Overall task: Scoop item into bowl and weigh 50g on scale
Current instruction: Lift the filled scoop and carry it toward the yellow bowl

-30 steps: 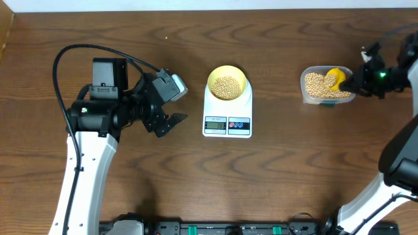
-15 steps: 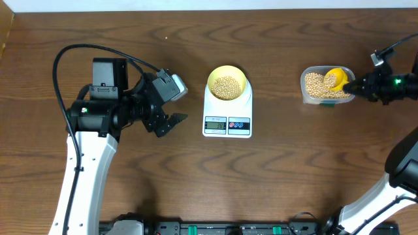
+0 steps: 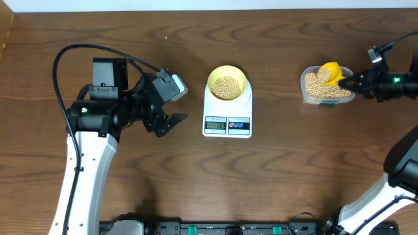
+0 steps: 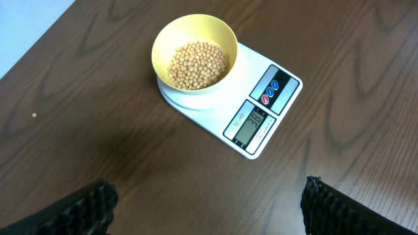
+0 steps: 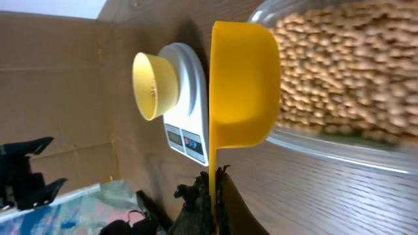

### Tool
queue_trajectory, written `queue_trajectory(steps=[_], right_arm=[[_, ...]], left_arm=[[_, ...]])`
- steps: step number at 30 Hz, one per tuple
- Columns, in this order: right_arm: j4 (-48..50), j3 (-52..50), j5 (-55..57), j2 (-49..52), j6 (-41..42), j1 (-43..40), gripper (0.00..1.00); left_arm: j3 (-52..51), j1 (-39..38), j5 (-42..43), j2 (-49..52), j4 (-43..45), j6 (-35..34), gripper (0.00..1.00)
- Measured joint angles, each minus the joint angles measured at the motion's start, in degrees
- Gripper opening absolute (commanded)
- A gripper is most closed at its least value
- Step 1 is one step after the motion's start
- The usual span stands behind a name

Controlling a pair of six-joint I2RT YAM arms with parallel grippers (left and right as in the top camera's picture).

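The pale yellow-green bowl stands on the white scale at mid-table, with tan beans inside. In the left wrist view the bowl, its beans and the scale lie ahead of my open left gripper, which is empty. It hovers left of the scale. My right gripper is shut on the handle of a yellow scoop, whose cup is over a clear tub of beans. In the right wrist view the scoop is turned on its side beside the tub.
Black cable loops over the left arm at the left. The right arm comes in from the right edge. A cardboard wall shows beyond the table in the right wrist view.
The right gripper rose a little, and the scoop lifted from the beans toward the tub's far rim, rolling onto its side. The left arm stayed still.
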Motion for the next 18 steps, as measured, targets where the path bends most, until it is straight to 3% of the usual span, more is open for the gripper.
queue_trajectory(steps=[12, 18], right_arm=[[0.5, 0.0, -4.2, 0.0, 0.1, 9.3, 0.01], [6.2, 0.0, -5.6, 0.0, 4.2, 15.2, 0.01]], left_arm=[[0.0, 0.0, 0.0, 0.0, 0.0, 0.0, 0.92], [0.0, 0.0, 0.0, 0.0, 0.0, 0.0, 0.92]])
